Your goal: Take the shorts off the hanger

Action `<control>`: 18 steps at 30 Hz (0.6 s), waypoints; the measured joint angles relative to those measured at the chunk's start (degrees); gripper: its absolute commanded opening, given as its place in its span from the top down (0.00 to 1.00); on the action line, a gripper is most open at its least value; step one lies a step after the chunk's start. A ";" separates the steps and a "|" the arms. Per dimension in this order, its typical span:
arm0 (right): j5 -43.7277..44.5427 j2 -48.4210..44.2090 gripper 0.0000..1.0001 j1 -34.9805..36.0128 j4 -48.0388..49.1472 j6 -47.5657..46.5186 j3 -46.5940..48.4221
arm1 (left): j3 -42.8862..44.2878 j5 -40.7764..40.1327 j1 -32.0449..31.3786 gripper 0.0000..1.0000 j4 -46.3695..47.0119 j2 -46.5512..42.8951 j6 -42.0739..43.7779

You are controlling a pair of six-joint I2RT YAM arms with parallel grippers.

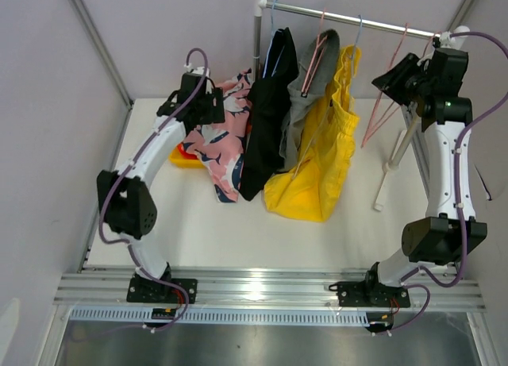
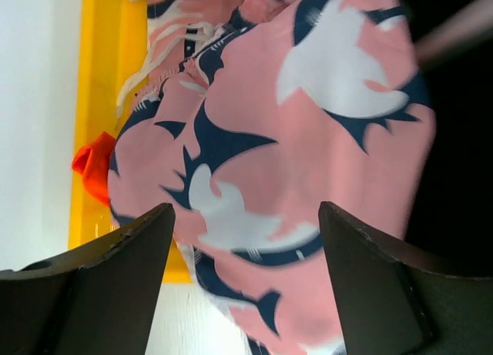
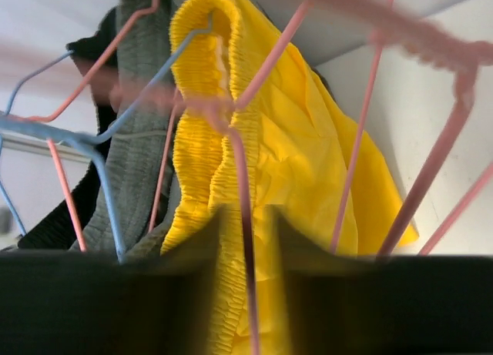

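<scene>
Left claw [image 2: 246,210] gapes wide just by the pink patterned shorts [image 1: 223,144], lying at ten o'clock on the counter [image 1: 238,239]. Right claw [image 3: 246,232] straddles a pink hanger [image 3: 245,185]; too blurred to tell its grip.

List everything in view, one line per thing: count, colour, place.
table: one, white, below the rail
rail: one, metal, across the back
hangers: several, pink and blue, on the rail; empty pink ones at its right end
black shorts: one, hanging leftmost
grey shorts: one, hanging beside the black
yellow shorts: one, hanging right of the grey
patterned shorts: one, pink with dark and white, lying over the tray
orange-red shorts: one, under the patterned pair
tray: one, yellow, table's left
left gripper: fingers open over the patterned shorts
right gripper: pink hanger wire between its fingers
</scene>
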 measured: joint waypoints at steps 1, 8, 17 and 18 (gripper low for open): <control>0.13 -0.44 0.30 0.00 -0.33 0.17 -0.57 | -0.57 0.02 -0.26 0.18 -0.02 -2.12 -0.17; 3.06 -3.69 0.01 -0.31 -6.19 -1.07 -1.81 | -2.34 1.51 -1.07 0.18 0.44 -16.13 -0.48; 10.23 -17.97 0.02 -0.42 -14.88 -3.98 -0.61 | -17.27 3.67 -1.20 0.14 -0.44 -31.93 -0.13; 10.32 -19.39 0.03 -0.07 -14.97 -3.89 0.13 | -19.67 3.82 -1.22 0.14 0.28 -33.53 -0.04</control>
